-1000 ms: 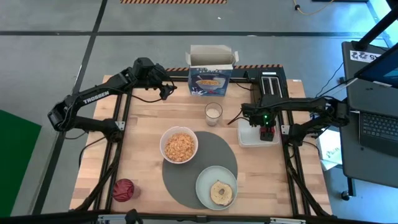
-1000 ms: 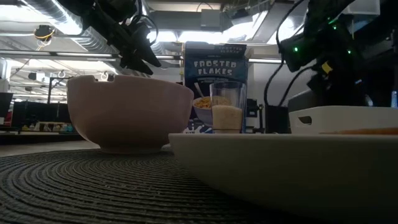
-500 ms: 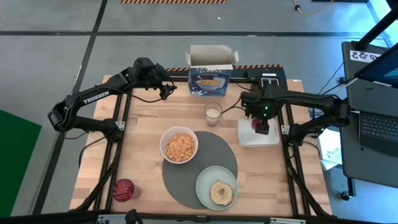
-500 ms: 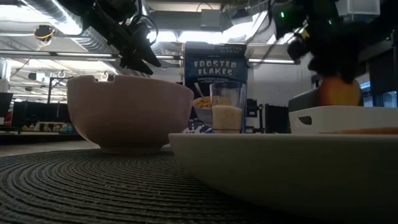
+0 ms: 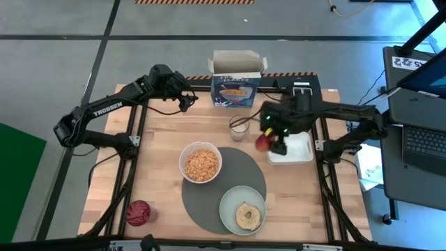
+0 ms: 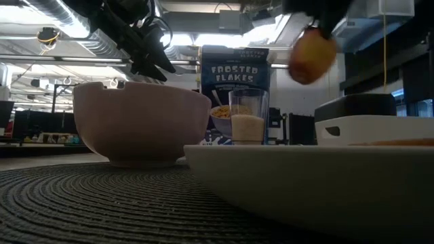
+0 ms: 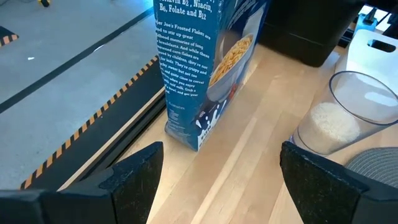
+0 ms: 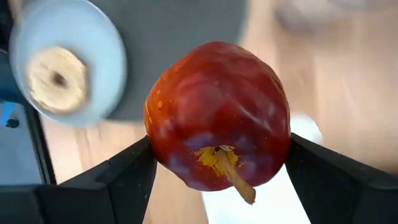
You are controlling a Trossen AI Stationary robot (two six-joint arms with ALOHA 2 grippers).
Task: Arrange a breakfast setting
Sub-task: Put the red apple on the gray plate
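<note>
Above the table's right side, the right gripper point(image 5: 273, 137) carries a red apple point(image 8: 217, 115) clamped between its two fingers, stem end facing the wrist camera. Seen from overhead, the apple hangs off the surface, between the milk glass point(image 5: 240, 127) and the white tray point(image 5: 301, 150). The low view shows it well clear of the table, beside the top of the cereal box point(image 6: 234, 91).

Across the table, the left gripper point(image 5: 187, 101) waits with its jaws wide and empty, near the box's left side.

A dark red, ribbed cup-like object sits at the near left corner of the table. The bowl point(image 5: 201, 162) of flakes rests on the grey mat's point(image 5: 240, 171) far left edge, and the light blue plate point(image 5: 230, 207) with the bagel half point(image 5: 249, 215) overlaps the mat's near edge.

Risks, judged from this moment: the grip falls on a round, smooth fruit, so a fast swing could let it roll out. The glass stands just beside the carrying arm, and a low pass could tip the milk. Set down on bare wood, the apple may roll away.
</note>
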